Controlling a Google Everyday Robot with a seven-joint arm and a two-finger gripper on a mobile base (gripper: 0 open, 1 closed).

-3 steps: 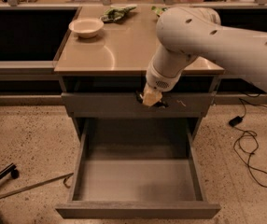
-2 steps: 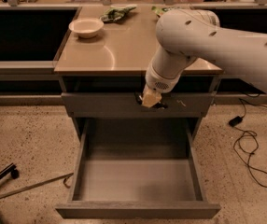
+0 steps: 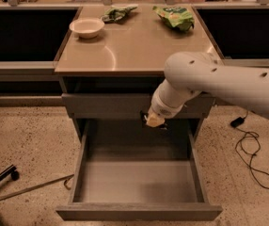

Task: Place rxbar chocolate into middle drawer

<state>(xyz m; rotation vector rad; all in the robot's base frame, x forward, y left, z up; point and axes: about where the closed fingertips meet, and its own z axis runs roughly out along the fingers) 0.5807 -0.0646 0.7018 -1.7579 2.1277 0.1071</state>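
Over the far end of the open middle drawer (image 3: 139, 212) the gripper (image 3: 153, 120) is held; its grip cannot be told. No rxbar chocolate is seen inside.

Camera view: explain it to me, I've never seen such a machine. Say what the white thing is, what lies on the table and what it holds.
There is one picture, from one camera that looks down from the front. The thick white tube that comes in from the right is a robot arm. Its hand hangs in front of the closed drawer front, above the pulled-out drawer. What it holds, if anything, cannot be seen from here. On the tabletop lie a white bowl, a green bag and a crumpled wrapper.
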